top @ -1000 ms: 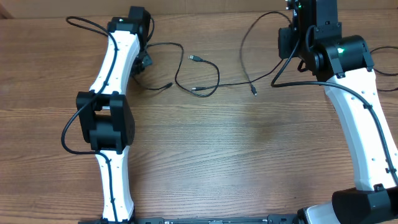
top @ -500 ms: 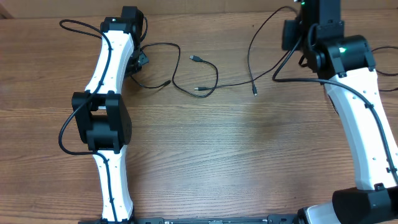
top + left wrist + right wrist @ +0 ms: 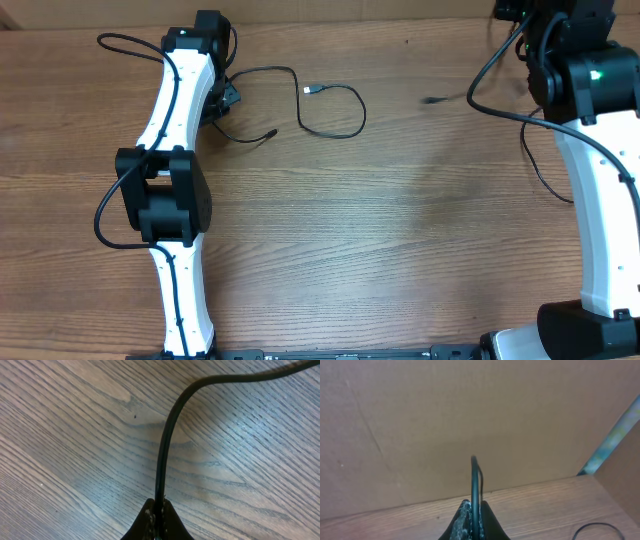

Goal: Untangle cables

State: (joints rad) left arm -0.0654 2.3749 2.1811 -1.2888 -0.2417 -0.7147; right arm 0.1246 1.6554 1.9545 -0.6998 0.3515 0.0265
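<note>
Two thin black cables lie apart on the wooden table. One cable (image 3: 335,125) loops from my left gripper (image 3: 227,100) across the upper middle; its silver plug (image 3: 312,90) lies inside the loop and another end (image 3: 272,133) lies nearer the left arm. In the left wrist view the left gripper (image 3: 159,509) is shut on this cable (image 3: 164,450). The second cable's plug end (image 3: 432,100) lies to the right, blurred, trailing toward the right arm. My right gripper (image 3: 475,507) is shut on that cable (image 3: 474,477), raised near the table's back edge.
A brown cardboard wall (image 3: 470,415) stands behind the table's back edge. Thicker black arm wires (image 3: 500,108) hang beside the right arm, and another (image 3: 105,215) bows out from the left arm. A thin dark loop (image 3: 597,529) shows at the right wrist view's lower right.
The right arm has moved right and toward the back edge, dragging its cable out of the other cable's loop. The two cables now lie apart. The left arm has barely moved.
</note>
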